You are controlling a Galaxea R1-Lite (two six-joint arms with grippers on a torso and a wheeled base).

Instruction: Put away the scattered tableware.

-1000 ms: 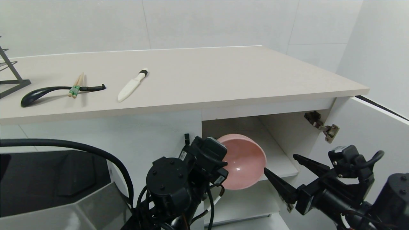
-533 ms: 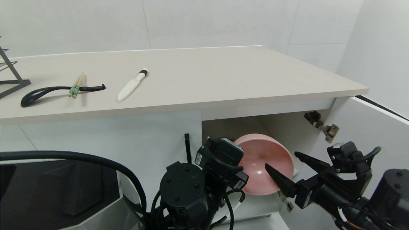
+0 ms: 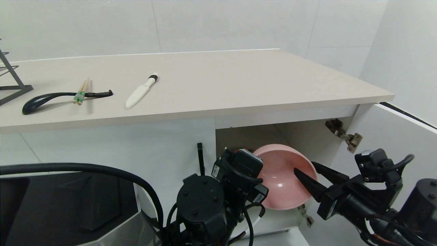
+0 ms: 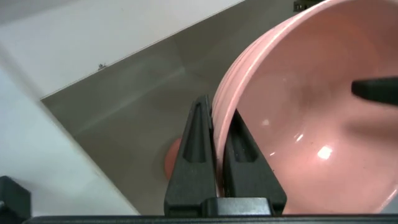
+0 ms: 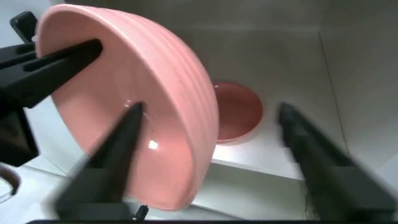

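- Head view gives us the pink bowl (image 3: 285,177) tipped on edge in the mouth of the open cupboard (image 3: 300,136). Its hollow faces out toward us.
- In the left wrist view we see the left gripper (image 4: 214,134) pinched to a narrow slit on the bowl's rim. One finger (image 4: 196,149) lies on the ribbed outside and the other inside the hollow.
- From that pinch the bowl spreads away toward the robot's right, so the left gripper has it by its left edge.
- The right gripper (image 3: 304,167) is spread wide and grips nothing. We find its tips at the bowl's right edge, opposite the left gripper.
- In the right wrist view one finger (image 5: 118,149) crosses in front of the hollow. The other lies past the outer wall, so the bowl's wall sits between them. We cannot tell whether either finger touches it.
- Behind the bowl, a small pink dish (image 5: 239,112) rests flat on a shelf (image 5: 273,155) inside the cupboard.
- The door (image 3: 385,136) stands open on the right.
- On the counter (image 3: 222,82) above, well apart from both grippers, we see a black ladle (image 3: 44,99). Chopsticks (image 3: 81,91) lie across its handle, and a white knife (image 3: 140,92) lies near them.
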